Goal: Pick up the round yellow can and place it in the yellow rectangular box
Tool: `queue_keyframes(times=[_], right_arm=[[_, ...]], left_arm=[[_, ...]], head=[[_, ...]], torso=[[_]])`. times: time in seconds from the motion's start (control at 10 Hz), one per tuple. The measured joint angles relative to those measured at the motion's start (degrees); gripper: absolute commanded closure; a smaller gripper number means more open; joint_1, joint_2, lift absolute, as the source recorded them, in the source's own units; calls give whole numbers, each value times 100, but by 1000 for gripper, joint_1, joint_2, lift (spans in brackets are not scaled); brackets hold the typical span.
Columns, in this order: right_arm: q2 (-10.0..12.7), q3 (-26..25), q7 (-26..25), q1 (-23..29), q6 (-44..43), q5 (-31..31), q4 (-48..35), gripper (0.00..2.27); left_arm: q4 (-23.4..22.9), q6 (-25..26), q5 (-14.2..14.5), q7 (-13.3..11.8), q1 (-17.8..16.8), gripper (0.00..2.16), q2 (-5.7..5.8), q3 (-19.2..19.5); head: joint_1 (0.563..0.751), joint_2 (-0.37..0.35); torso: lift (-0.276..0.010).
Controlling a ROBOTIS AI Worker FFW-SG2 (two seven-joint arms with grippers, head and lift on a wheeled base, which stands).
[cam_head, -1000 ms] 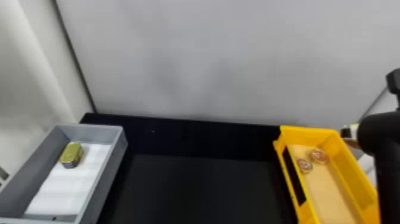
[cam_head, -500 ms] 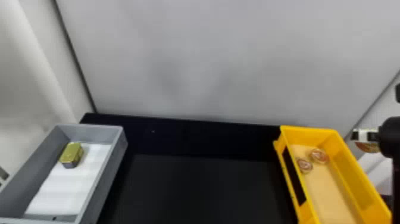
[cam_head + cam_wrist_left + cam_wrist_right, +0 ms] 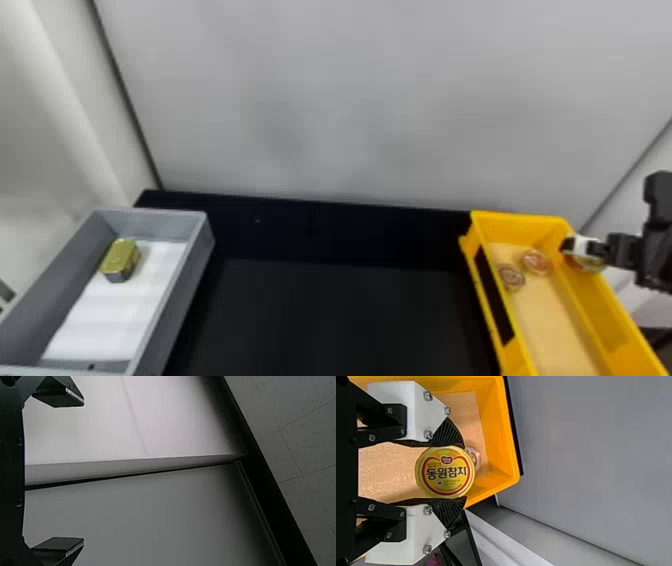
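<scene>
In the head view my right gripper [image 3: 582, 250] is at the right rim of the yellow rectangular box [image 3: 612, 310], gripping the round can [image 3: 589, 264] above that side wall. The right wrist view has the gripper [image 3: 445, 472] with its ribbed black fingers on opposite sides of the round yellow can [image 3: 445, 473], whose printed lid faces the camera. Behind it lies the yellow box [image 3: 496, 431]. My left gripper [image 3: 59, 473] stands open in the left wrist view, nothing between its fingers, facing pale panels.
Two small round reddish items [image 3: 536, 262] lie inside the yellow box near its far end. A grey tray [image 3: 172, 300] at the left holds a gold rectangular tin [image 3: 120, 257] on white sheeting. Between them is the black table [image 3: 320, 315], with a pale wall behind.
My right gripper has come in leftward from the right edge, carrying the can from beyond the box to over its right wall. Tray, tin and box are unmoved.
</scene>
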Motion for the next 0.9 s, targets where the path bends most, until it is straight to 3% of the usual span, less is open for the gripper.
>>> queue_keyframes(times=[0.3,0.7,0.9], right_arm=[[-79,-30,-196,179,-253,-535,454,679],[-268,18,-776,553,-1074,-1866,1170,679],[-292,51,-885,682,-1255,-2150,1340,679]], left_arm=[[-7,0,0,-6,24,58,4,18],[-8,-14,0,-9,54,58,3,40],[-8,-17,0,-9,60,58,-2,44]], head=[[694,-78],[694,-78],[694,-78]], torso=[[-8],[-8],[-8]])
